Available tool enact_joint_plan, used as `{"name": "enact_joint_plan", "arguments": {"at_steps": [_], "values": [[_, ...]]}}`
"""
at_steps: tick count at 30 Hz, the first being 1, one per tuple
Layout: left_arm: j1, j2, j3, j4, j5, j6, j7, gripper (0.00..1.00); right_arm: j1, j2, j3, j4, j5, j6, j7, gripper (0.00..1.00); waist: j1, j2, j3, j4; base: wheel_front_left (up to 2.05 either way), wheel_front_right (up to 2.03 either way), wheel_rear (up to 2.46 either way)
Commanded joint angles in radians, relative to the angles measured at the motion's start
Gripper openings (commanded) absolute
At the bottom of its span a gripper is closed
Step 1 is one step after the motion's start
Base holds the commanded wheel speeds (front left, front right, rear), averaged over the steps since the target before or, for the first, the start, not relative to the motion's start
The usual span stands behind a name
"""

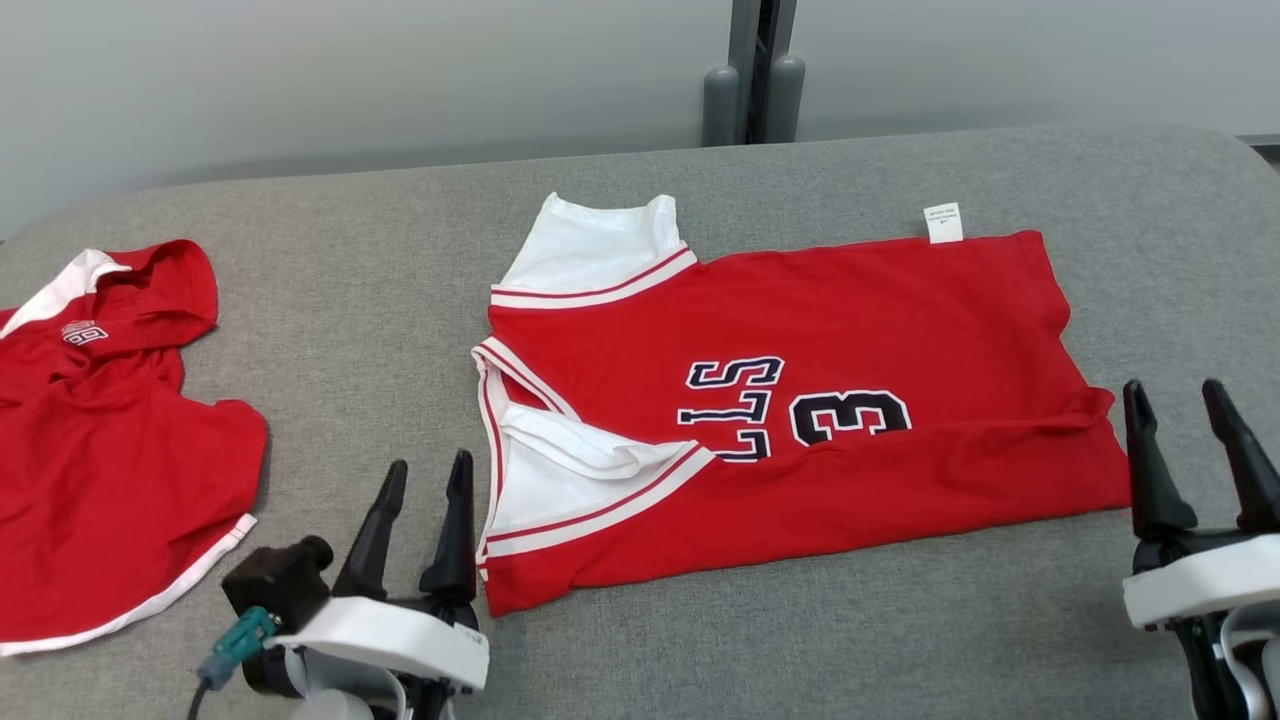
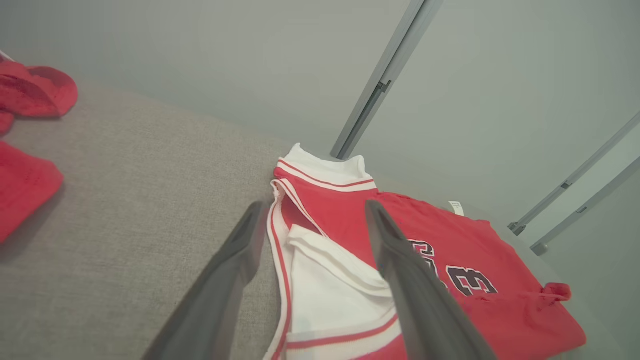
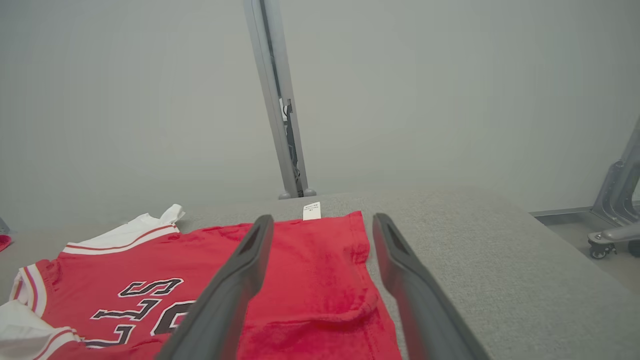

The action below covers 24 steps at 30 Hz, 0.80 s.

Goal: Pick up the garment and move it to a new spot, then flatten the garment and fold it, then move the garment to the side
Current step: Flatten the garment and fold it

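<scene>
grey fabric table [image 1: 340, 250], rounded corners, red jersey [image 1: 860, 310] w/ white trim lying partly folded approx mid-table, neck end toward robot's left, 2nd red garment [image 1: 90, 460] rumpled at left edge, well apart from jersey

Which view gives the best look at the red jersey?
Head view: the whole jersey lies in frame, its near side folded over the front. The left wrist view shows mainly its white-trimmed neck end; the right wrist view, mainly its hem end.
</scene>
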<state>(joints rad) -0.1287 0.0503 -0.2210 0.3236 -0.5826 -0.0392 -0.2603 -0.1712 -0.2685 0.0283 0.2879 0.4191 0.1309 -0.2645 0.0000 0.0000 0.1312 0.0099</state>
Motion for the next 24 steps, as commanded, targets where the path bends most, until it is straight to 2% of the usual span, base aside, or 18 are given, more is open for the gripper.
{"name": "enact_joint_plan", "arguments": {"at_steps": [1, 3, 9, 21, 24], "values": [[0.006, 0.005, -0.003, 0.006, 0.008, 0.003, -0.003, 1.00, 0.009, 0.001, -0.005, -0.007, -0.008, 0.000, -0.002, 1.00, 0.0000, 0.0000, -0.002, 0.000, 0.00, 0.00, 0.00], [0.013, 0.002, -0.025, 0.028, 0.015, 0.003, -0.003, 1.00, 0.023, 0.015, -0.011, -0.012, -0.022, 0.000, -0.002, 1.00, 0.0000, 0.0000, -0.006, -0.001, 0.00, 0.00, 0.00], [0.026, 0.002, -0.125, 0.065, -0.063, 0.027, -0.003, 1.00, 0.038, 0.036, -0.023, -0.003, -0.026, 0.000, -0.002, 1.00, 0.0000, 0.0000, -0.013, -0.009, 0.00, 0.00, 0.00], [-0.043, 0.003, -0.207, 0.276, -0.127, 0.150, 0.001, 1.00, 0.039, 0.037, -0.019, 0.007, -0.016, 0.000, -0.002, 1.00, 0.0000, 0.0000, -0.012, -0.021, 0.00, 0.00, 0.00], [-0.064, 0.002, -0.232, 0.331, -0.141, 0.155, 0.024, 1.00, 0.036, 0.037, -0.015, 0.007, -0.015, 0.000, -0.002, 1.00, 0.0000, 0.0000, -0.010, -0.026, 0.00, 0.00, 0.00]]}}
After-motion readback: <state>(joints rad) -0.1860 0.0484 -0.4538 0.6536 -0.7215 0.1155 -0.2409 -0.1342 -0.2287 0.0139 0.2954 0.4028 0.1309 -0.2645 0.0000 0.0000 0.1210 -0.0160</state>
